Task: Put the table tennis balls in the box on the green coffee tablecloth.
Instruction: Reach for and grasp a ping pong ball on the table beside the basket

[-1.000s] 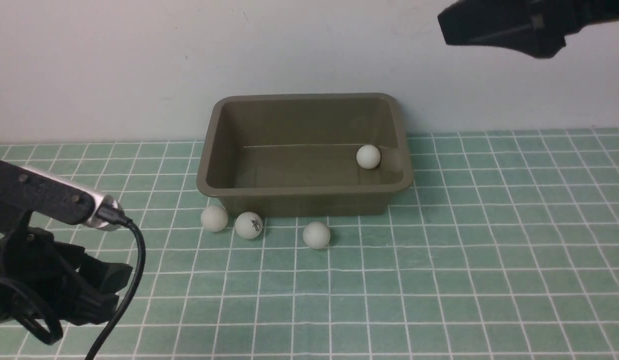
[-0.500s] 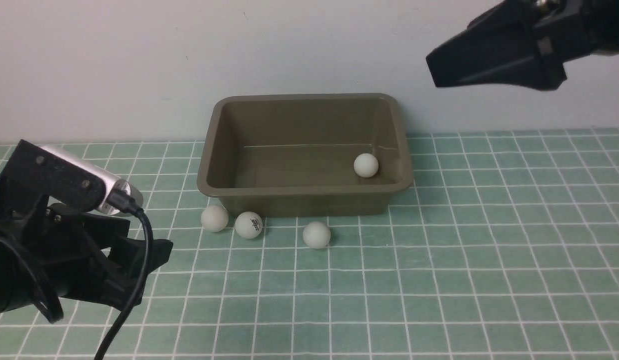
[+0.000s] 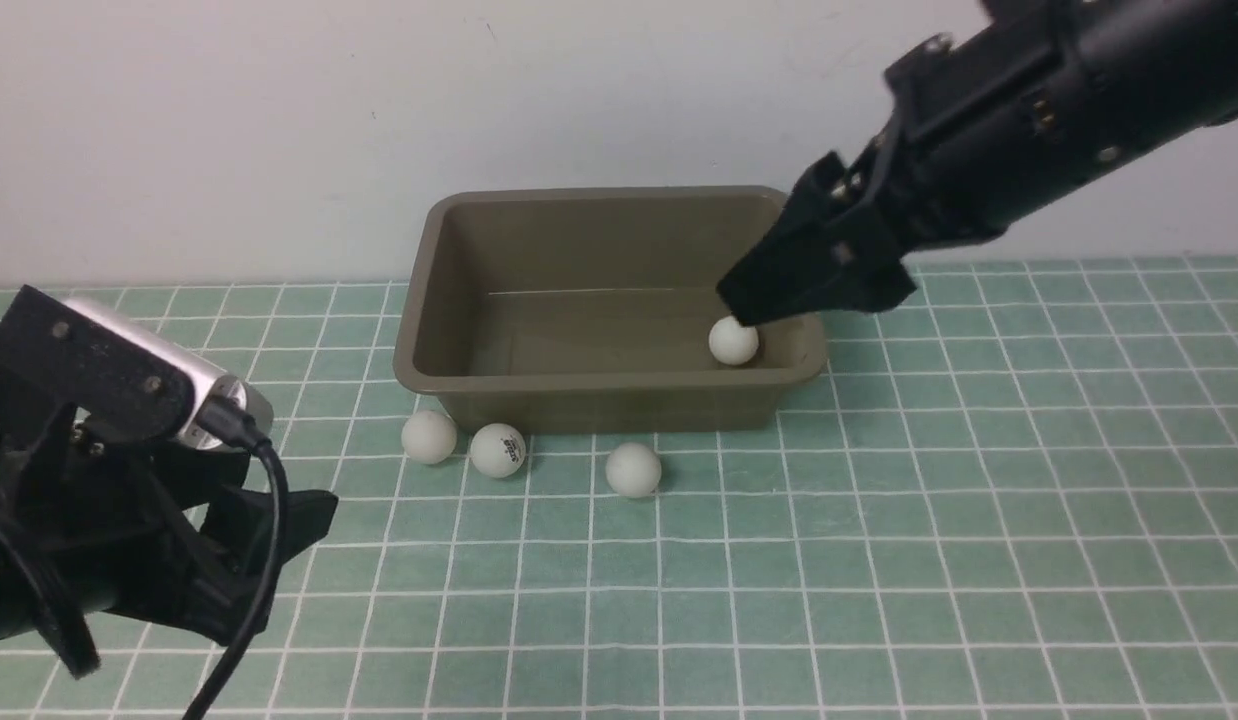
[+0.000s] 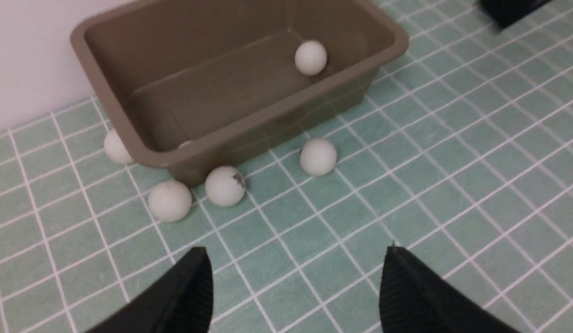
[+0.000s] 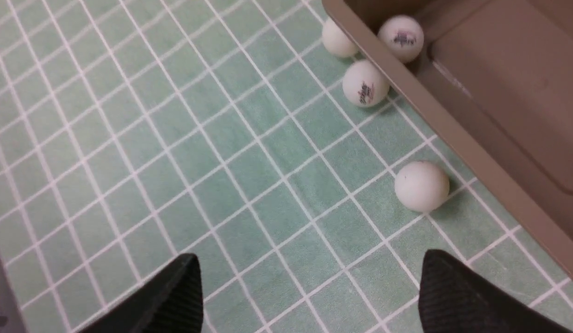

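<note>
The olive-brown box (image 3: 607, 378) stands on the green coffee tablecloth (image 3: 979, 500) by the wall. One table tennis ball (image 3: 733, 341) lies inside at its right end. Three balls (image 3: 429, 437) (image 3: 497, 450) (image 3: 633, 470) rest on the cloth along its front wall. Another ball (image 4: 116, 147) sits beside the box's left end, and a printed ball (image 5: 401, 38) shows on the box side of the rim. My right gripper (image 3: 769, 295) hangs open and empty over the box's right end. Low at the front left, my left gripper (image 3: 289, 530) is open and empty, short of the balls.
A pale wall rises directly behind the box. The gridded cloth runs on to the right and toward the front. A silver camera with a black cable (image 3: 269, 560) rides on my left wrist.
My right arm has swung down and left from the upper right corner to the box's right end. My left arm rose and pushed forward slightly. The ball in the box rolled a little nearer.
</note>
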Motion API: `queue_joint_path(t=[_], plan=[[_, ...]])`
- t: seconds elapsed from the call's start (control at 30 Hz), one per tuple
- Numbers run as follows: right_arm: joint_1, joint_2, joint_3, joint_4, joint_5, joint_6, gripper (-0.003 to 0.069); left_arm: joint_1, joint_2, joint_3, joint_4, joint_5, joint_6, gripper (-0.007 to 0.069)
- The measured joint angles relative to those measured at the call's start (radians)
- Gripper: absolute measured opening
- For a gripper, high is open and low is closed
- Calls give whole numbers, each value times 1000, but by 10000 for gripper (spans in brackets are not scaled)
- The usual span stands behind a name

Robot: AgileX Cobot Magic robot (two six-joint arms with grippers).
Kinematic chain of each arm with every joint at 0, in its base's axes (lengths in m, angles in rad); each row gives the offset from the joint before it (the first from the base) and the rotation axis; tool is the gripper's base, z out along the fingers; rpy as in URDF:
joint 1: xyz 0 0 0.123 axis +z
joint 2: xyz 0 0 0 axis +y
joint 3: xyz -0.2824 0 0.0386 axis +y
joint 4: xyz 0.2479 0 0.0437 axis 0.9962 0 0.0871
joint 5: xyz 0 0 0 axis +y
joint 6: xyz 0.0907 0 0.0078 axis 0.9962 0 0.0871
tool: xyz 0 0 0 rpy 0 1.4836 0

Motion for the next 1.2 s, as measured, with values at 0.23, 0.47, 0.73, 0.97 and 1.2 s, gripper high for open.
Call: queue_joint_path(t=[0.23, 0.47, 0.73, 0.97, 1.2], plan=[[0, 117, 0, -3, -191, 32, 546, 0, -80, -147, 310, 244, -319, 440], [0, 123, 0, -61, -314, 245, 527, 0, -81, -154, 590, 283, -556, 440], [0, 128, 0, -125, -152, 314, 508, 0, -81, -154, 602, 284, -577, 440], [0, 55, 0, -201, -20, 314, 414, 0, -81, -154, 605, 284, -577, 440], [0, -84, 0, -308, 85, 361, 381, 0, -81, -154, 606, 279, -549, 440]])
